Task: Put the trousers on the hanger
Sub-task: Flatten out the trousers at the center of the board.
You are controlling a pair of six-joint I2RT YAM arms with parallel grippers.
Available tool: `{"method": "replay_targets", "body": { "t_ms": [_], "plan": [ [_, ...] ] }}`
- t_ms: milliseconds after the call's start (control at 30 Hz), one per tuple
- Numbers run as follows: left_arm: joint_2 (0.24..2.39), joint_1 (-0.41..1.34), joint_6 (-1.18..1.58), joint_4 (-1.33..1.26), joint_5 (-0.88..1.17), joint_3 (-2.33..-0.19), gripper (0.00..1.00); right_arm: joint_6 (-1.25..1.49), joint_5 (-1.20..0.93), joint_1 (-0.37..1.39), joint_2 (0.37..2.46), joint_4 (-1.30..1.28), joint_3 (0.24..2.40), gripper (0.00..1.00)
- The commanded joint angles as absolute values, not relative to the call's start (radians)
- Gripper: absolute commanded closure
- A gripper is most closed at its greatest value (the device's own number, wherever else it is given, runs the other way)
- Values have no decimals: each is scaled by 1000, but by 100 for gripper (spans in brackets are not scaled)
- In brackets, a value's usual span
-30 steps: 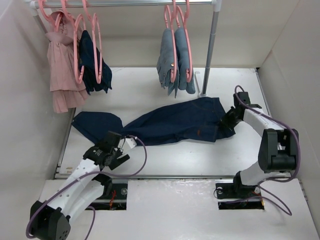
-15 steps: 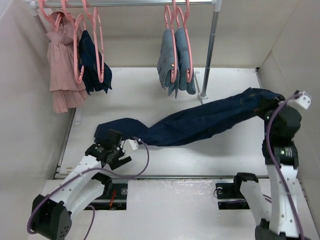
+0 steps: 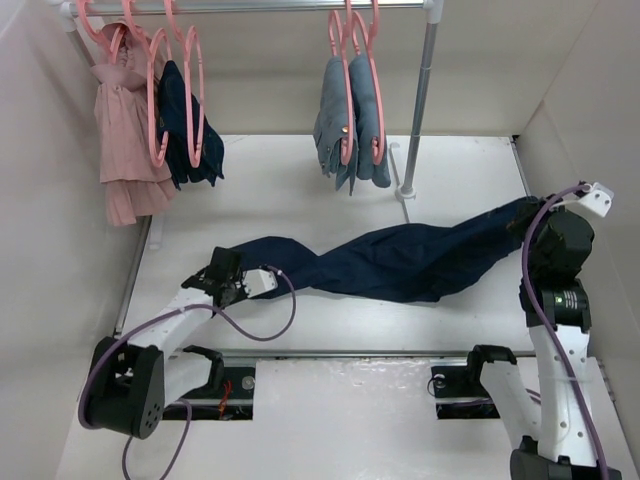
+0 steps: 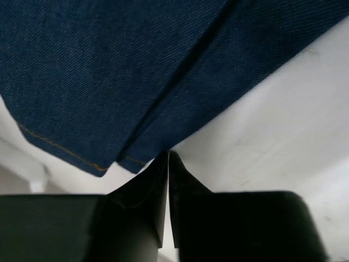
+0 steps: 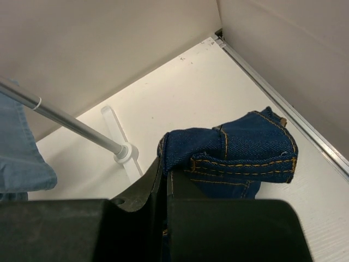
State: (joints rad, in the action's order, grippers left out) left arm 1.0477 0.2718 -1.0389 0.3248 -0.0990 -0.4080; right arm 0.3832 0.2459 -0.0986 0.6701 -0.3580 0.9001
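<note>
The trousers [image 3: 400, 262] are dark navy jeans, stretched across the table from lower left to the right wall. My right gripper [image 3: 527, 216] is shut on the waistband and holds that end off the table. In the right wrist view the bunched waistband [image 5: 240, 153] with orange stitching sticks out past the closed right gripper [image 5: 166, 164]. My left gripper [image 3: 230, 265] is at the leg end. Its tips [image 4: 168, 155] are closed together right on the edge of the hem [image 4: 131, 93]. Pink hangers [image 3: 153, 110] hang on the rail at the back.
On the rail hang a pink garment [image 3: 125, 130], a small dark navy garment [image 3: 185, 130] and light blue jeans [image 3: 352, 130], each on a pink hanger. The rail's upright pole [image 3: 418, 110] stands behind the trousers' middle, with its foot [image 5: 124, 153] well left of the waistband. Walls close in on both sides.
My left gripper has reached forward to the leg's hem and gone from open to shut. My right gripper has lifted the waistband towards the right wall, dragging the trousers rightward and stretching them out.
</note>
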Motion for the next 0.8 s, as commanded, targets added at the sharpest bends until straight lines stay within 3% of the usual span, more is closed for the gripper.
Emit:
{"method": "replay_targets", "body": {
  "t_ms": [0,433,533,600,633,767],
  "plan": [
    [1113,246,-1048,264,-43,-417,100,362,229,-104,647,-267,934,100],
    [1080,144,-946,322,72,-692,100,353,181,-104,666,-256,925,100],
    [1135,144,-1095,467,136,-713,99,353,181,-104,653,-256,925,100],
    [1173,144,-1158,514,137,-704,82,353,181,-104,635,-265,925,100],
    [1173,144,-1199,514,126,-693,68,353,181,-104,635,-265,925,100],
    [1215,144,-1190,324,37,-629,41,353,152,-104,626,-284,907,100]
  ]
}}
